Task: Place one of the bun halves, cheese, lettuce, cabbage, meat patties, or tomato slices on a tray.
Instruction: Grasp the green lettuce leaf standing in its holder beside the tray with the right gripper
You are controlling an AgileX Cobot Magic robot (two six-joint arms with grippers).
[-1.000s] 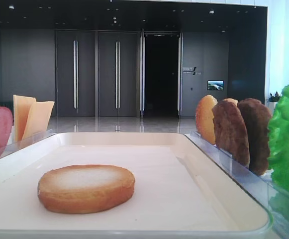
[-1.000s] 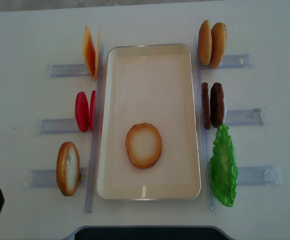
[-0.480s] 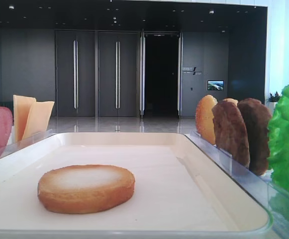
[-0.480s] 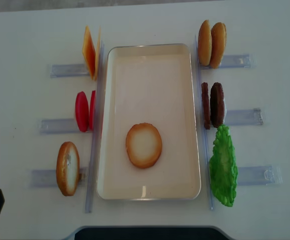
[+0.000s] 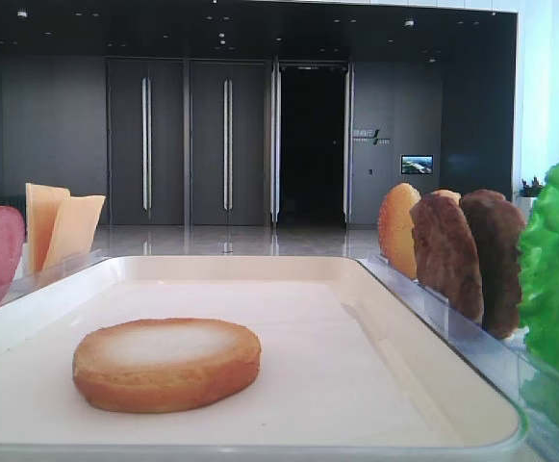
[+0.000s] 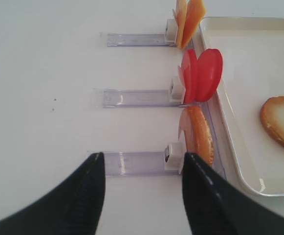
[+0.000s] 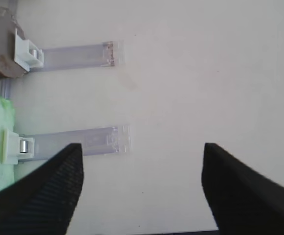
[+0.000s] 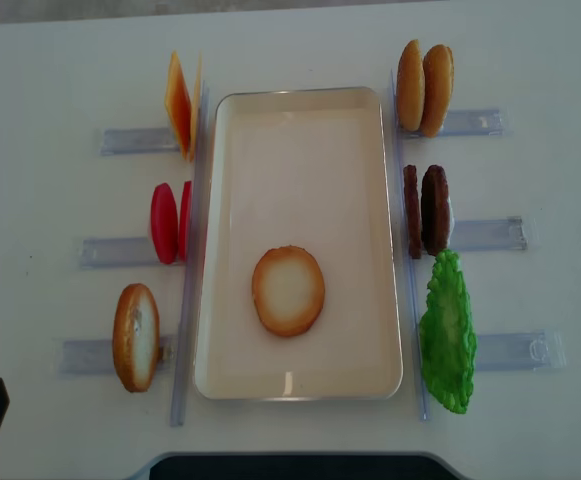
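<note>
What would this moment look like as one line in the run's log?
tray: one bun half lying flat | left pincer: open, empty | right pincer: open, empty | other food: standing in side holders

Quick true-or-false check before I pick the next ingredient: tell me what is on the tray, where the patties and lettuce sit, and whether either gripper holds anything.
1. One golden-brown bun half lies flat, pale face up, on the cream-white rectangular tray. True.
2. The two dark brown meat patties lie on the tray. False: they stand on edge in a clear holder right of it.
3. The ruffled green lettuce stands right of the tray. True.
4. The left gripper holds a red tomato slice. False: its jaws are open and empty; the slices stand in their holder.
5. The right gripper is open over bare table. True.
</note>
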